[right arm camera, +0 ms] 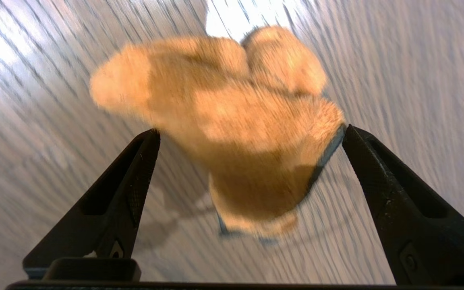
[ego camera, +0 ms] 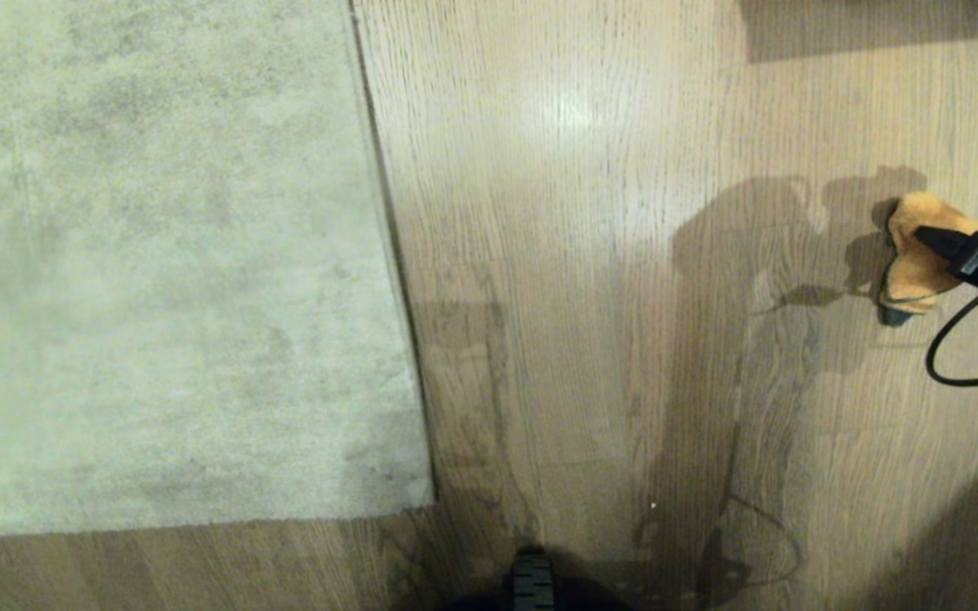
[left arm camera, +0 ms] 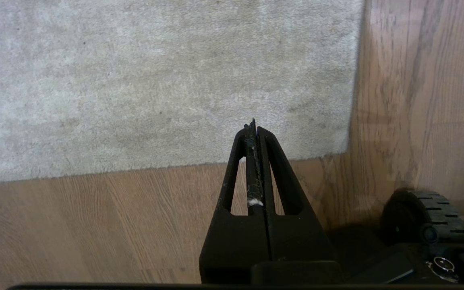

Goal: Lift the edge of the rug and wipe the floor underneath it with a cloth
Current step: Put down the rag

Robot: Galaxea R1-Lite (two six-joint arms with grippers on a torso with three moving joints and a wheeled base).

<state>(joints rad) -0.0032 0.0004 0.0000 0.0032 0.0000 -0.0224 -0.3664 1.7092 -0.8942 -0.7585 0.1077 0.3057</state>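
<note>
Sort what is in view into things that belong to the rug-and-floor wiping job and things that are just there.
Part of the job:
- rug edge, lying flat
- floor
- cloth, between the open fingers of the right gripper
- left gripper, shut, near the rug corner

Just there:
- black cable
- base wheel

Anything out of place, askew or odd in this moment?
Nothing is damaged or spilled. The rug lies flat, its edge not lifted. The orange cloth sits crumpled on the floor well away from it, between the right gripper's open fingers. The left gripper, shut, has lint caught in it.
</note>
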